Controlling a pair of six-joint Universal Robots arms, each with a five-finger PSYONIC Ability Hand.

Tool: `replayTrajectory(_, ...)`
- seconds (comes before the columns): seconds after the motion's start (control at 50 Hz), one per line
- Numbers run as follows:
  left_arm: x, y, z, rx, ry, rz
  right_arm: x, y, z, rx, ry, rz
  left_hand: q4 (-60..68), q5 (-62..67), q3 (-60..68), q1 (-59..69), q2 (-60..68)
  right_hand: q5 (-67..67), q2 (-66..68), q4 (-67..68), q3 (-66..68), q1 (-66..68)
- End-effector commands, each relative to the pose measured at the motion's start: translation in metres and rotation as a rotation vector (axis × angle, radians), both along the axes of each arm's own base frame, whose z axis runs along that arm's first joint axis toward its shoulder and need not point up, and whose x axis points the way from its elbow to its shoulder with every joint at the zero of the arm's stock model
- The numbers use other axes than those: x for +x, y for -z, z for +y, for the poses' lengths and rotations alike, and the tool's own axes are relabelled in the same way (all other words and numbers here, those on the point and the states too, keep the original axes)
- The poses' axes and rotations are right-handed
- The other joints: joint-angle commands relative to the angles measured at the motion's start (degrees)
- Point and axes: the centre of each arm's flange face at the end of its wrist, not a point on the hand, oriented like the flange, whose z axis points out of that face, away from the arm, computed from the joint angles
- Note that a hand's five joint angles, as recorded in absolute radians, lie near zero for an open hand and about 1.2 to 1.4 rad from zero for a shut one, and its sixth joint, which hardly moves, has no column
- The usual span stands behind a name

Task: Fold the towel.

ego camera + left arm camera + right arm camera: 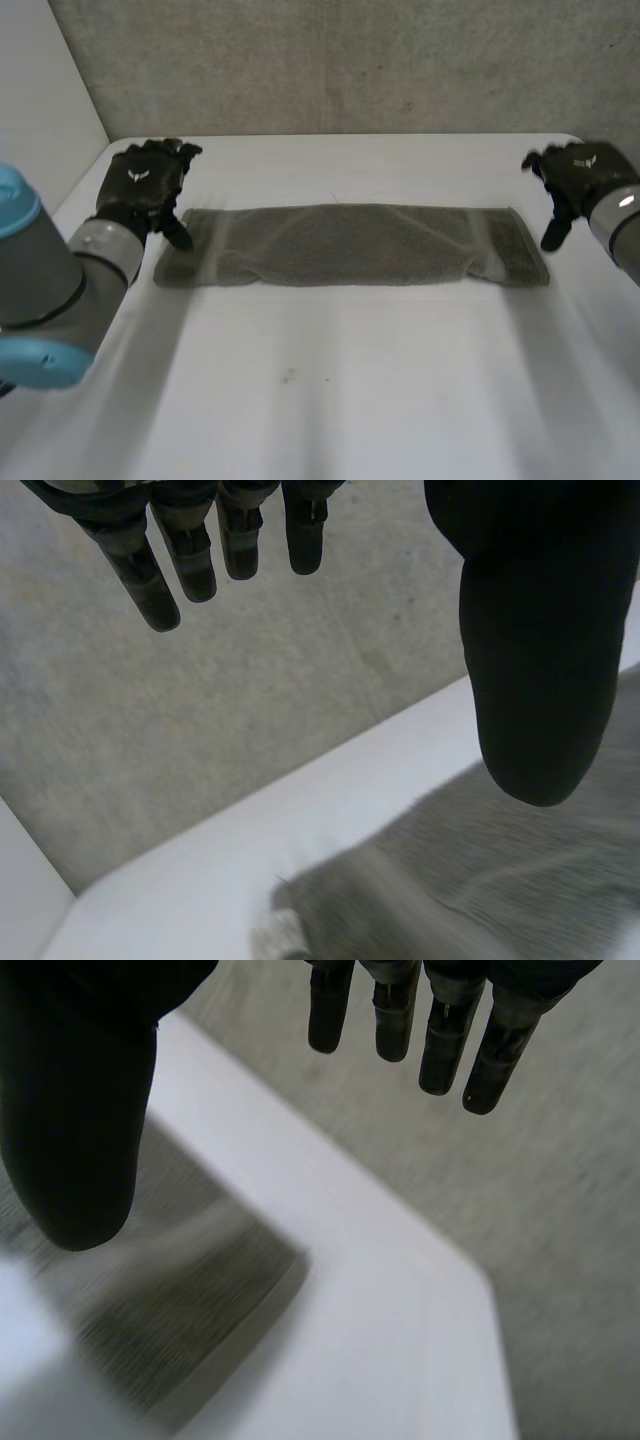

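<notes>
Count, items on bench:
- 1 long grey terry-cloth towel (345, 245)
- 1 white rectangular table (330, 400)
- 2 black robot hands: left hand (148, 185), right hand (575, 180)
- 2 grey-jointed arms: left arm (60, 285), right arm (622, 228)

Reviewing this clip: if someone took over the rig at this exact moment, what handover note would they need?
Left hand: open, fingers straight, holding nothing, at the left end of the towel, with the thumb near its far corner.
Right hand: open, holding nothing, just off the towel's right end.
Towel: a long grey strip lying flat across the white table, between the hands.
Done: it may already be folded once lengthwise; I cannot be sure.
Left: probably grasp the ends and fold the strip across.
</notes>
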Motion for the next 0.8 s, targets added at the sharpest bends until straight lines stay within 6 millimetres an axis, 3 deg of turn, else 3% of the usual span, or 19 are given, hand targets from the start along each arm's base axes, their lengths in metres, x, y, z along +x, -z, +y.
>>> replayTrajectory(0.02, 0.008, 0.018, 0.033, 0.072, 0.011, 0.007, -0.011, 0.036, 0.008, 0.124, 0.005, 0.015, 0.43, -1.62, 0.38, -0.33, 0.55, 5.57, 6.19, 5.86, 6.99, 5.67)
replayTrajectory(0.12, 0.009, 0.025, 0.035, 0.062, 0.009, 0.01, -0.01, 0.08, -0.009, 0.113, -0.001, 0.016, 0.43, -1.62, 0.38, -0.33, 0.55, 10.1, 10.73, 10.39, 11.52, 10.2)
replayTrajectory(0.28, 0.009, 0.029, 0.034, 0.055, 0.008, 0.014, -0.018, 0.109, -0.033, 0.071, 0.021, 0.008, 0.43, -1.62, 0.38, -0.33, 0.55, 18.0, 18.62, 18.29, 19.42, 18.1)
replayTrajectory(0.5, 0.009, 0.034, 0.035, 0.068, 0.008, 0.01, -0.022, 0.121, -0.047, 0.068, 0.032, 0.006, 0.43, -1.62, 0.38, -0.33, 0.55, 28.94, 29.56, 29.23, 30.36, 29.04)
replayTrajectory(0.66, 0.01, 0.037, 0.035, 0.076, 0.006, 0.006, -0.021, 0.125, -0.045, 0.084, 0.026, 0.001, 0.43, -1.62, 0.38, -0.33, 0.55, 47.59, 48.21, 47.88, 49.0, 47.68)
replayTrajectory(0.74, 0.011, 0.037, 0.035, 0.078, 0.003, 0.007, -0.019, 0.123, -0.044, 0.085, 0.003, -0.007, 0.43, -1.62, 0.38, -0.33, 0.55, 48.63, 49.26, 48.92, 50.05, 48.73)
replayTrajectory(0.78, 0.01, 0.037, 0.035, 0.078, 0.004, 0.007, -0.017, 0.122, -0.044, 0.086, -0.022, -0.016, 0.43, -1.62, 0.38, -0.33, 0.55, 65.79, 66.41, 66.08, 67.2, 65.88)
replayTrajectory(0.8, 0.01, 0.038, 0.035, 0.08, 0.004, 0.006, -0.017, 0.122, -0.044, 0.086, -0.022, -0.016, 0.43, -1.62, 0.38, -0.33, 0.55, 65.9, 66.52, 66.19, 67.31, 66.0)
